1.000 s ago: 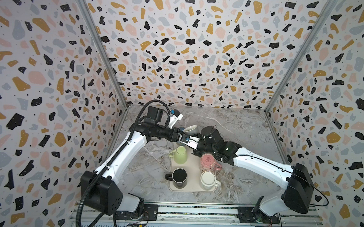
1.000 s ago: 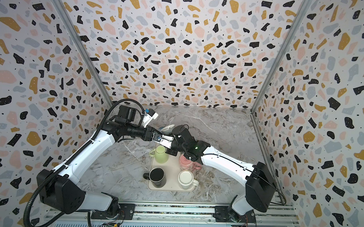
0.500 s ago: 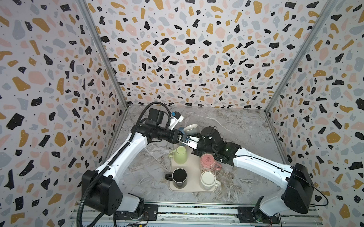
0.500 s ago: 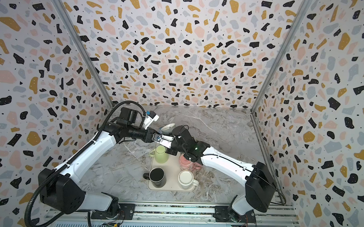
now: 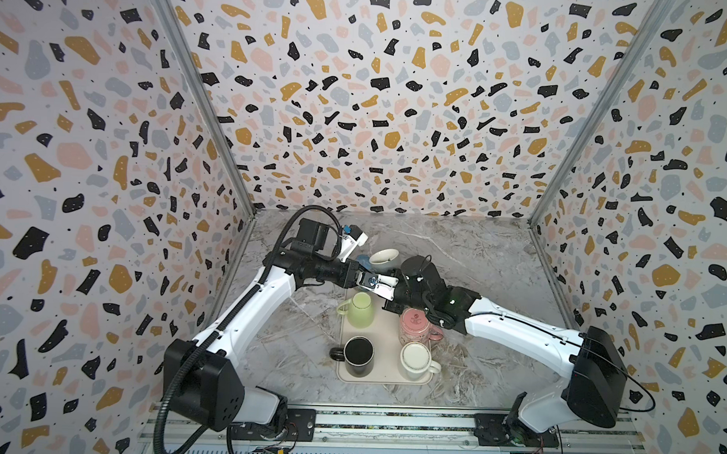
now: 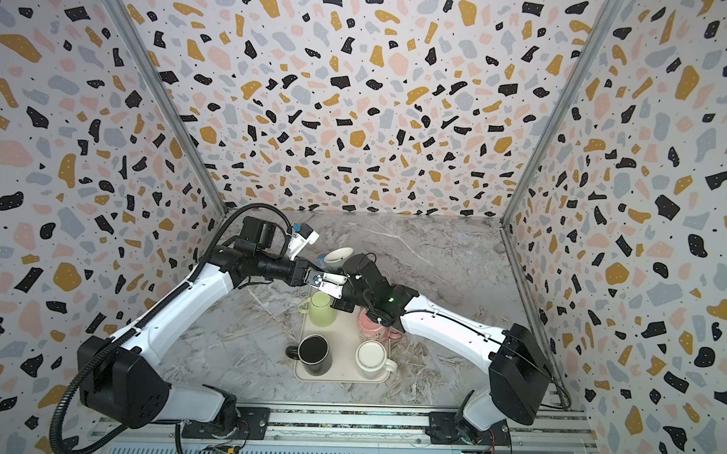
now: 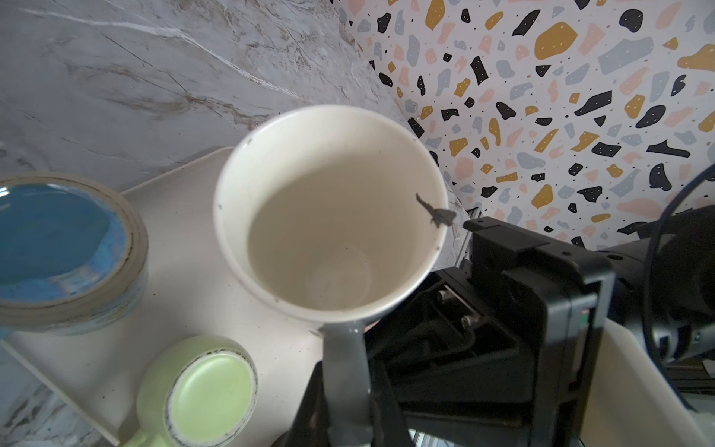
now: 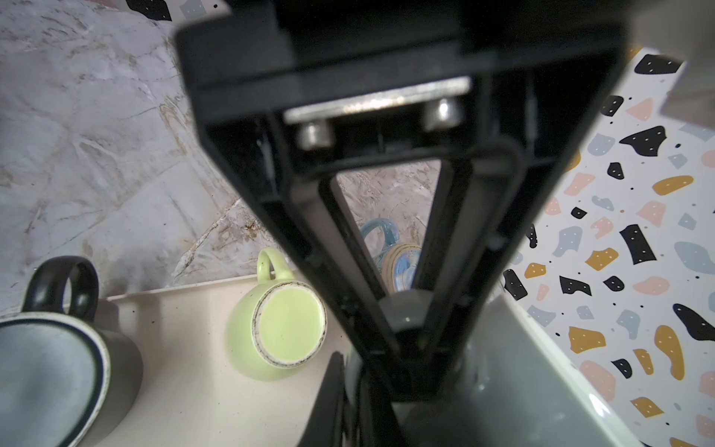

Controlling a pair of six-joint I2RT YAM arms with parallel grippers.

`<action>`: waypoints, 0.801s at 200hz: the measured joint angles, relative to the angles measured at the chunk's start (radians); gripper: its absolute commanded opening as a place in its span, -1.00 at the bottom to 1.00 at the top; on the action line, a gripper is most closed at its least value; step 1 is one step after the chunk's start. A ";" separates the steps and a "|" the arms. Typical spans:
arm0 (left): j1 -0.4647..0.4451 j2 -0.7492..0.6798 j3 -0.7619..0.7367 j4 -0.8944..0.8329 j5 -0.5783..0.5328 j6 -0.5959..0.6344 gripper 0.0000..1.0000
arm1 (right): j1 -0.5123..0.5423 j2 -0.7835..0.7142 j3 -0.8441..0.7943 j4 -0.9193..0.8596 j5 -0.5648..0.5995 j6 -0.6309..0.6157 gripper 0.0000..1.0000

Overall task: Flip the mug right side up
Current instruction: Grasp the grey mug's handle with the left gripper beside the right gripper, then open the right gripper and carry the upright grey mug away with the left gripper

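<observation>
progress: about midway, in my judgement. the grey mug (image 5: 383,257) is off the tabletop (image 5: 456,256) and held in the air over the far end of the tray (image 5: 385,353), between the two arms. it is tilted, mouth facing up and toward the left arm.
left to do: bring the base fully down, set the mug down, release.
other mugs: green mug (image 5: 359,310) and pink mug (image 5: 414,324) stand base-up on the tray. black mug (image 5: 358,352) and cream mug (image 5: 415,356) stand base-up there. blue mug (image 7: 58,247) is base-up in the tray's far left corner.
left hand (image 7: 346,418): closed on the grey mug's handle.
right hand (image 5: 397,295): closed, apparently gripping the mug body. the contact point is hidden.
tabletop finish: flat marble pattern, grey-white with brown veins.
tray finish: cream, rounded rectangle with a low rim, smooth, likely plastic.
grey mug finish: looks like glazed ceramic, grey outside and cream inside. the wall flares from a small round base, and the handle is a flat strap.
green mug finish: glossy, rounded body with a worn unglazed foot ring.
blue mug finish: blue base inside a tan foot ring.
rim mark (image 7: 439,216): dark fleck on the grey mug's lip. cannot tell whether it is a chip or debris.
</observation>
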 measured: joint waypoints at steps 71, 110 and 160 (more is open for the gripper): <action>-0.005 -0.027 -0.047 0.171 0.005 -0.145 -1.00 | -0.002 -0.023 -0.001 0.019 0.061 -0.019 -0.71; -0.006 -0.028 -0.046 0.250 -0.004 -0.190 -1.00 | 0.000 -0.060 -0.006 0.042 0.071 -0.029 -0.40; -0.005 0.033 0.012 0.293 -0.023 -0.206 -1.00 | 0.003 -0.100 -0.026 0.051 0.109 -0.034 0.05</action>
